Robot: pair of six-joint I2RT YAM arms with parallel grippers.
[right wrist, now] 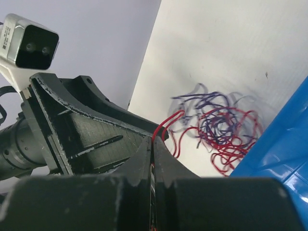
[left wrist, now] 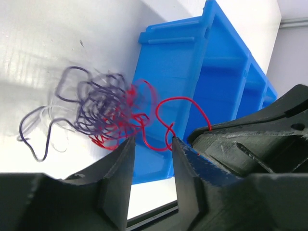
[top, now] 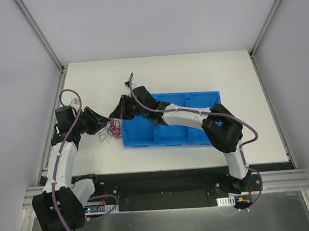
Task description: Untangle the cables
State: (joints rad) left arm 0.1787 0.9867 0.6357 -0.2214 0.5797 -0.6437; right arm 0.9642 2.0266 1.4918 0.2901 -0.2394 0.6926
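Observation:
The cables (top: pixel 114 129) are a small knot of red, dark purple and white wires hanging above the white table, just left of the blue bin. In the left wrist view the knot (left wrist: pixel 106 113) lies beyond my left gripper (left wrist: pixel 151 144), which is open, with a red loop (left wrist: pixel 166 122) hanging at its fingertips. My right gripper (right wrist: pixel 152 142) is shut on a red cable (right wrist: pixel 166 126) that runs from its tips to the knot (right wrist: pixel 216 120). In the top view the left gripper (top: pixel 98 123) and right gripper (top: pixel 119 110) nearly meet over the knot.
A blue compartment bin (top: pixel 188 99) lies on the table right of the knot, under my right arm; its end wall (left wrist: pixel 178 72) stands close behind the wires. The table's left edge and a grey wall are near the left arm.

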